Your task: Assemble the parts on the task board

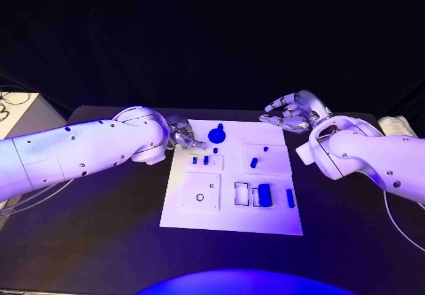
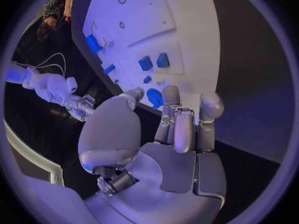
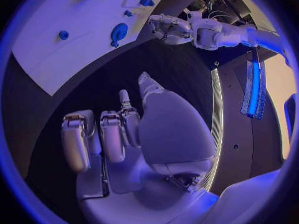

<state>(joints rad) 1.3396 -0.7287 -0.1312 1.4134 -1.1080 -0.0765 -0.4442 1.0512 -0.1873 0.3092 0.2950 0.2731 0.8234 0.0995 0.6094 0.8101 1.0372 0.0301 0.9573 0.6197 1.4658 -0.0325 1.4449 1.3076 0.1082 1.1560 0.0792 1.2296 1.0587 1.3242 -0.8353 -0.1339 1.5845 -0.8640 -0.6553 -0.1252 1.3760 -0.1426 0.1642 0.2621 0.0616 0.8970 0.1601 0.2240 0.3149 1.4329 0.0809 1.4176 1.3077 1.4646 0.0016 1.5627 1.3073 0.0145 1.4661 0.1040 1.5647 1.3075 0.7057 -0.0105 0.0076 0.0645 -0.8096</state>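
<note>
The white task board [image 1: 230,215] lies mid-table. At its far end stands a round blue knob [image 1: 217,135], with small blue pegs [image 1: 200,160] in a plate just nearer. A blue peg [image 1: 254,163] stands right of them, and a blue block [image 1: 265,195] and a blue bar [image 1: 290,198] lie at the near right. My left hand [image 1: 186,136] hovers at the board's far left edge. Its fingers [image 2: 181,127] are apart and hold nothing, with their tips just short of the knob [image 2: 154,98]. My right hand [image 1: 296,112] hangs beyond the far right corner over black table, its fingers [image 3: 115,137] loosely bent and holding nothing.
A white stand with cables [image 1: 18,110] sits at the table's left edge, and a pale object [image 1: 398,126] lies at the far right. A square plate with a small ring hole [image 1: 200,197] is on the board's near left. Bare black table surrounds the board.
</note>
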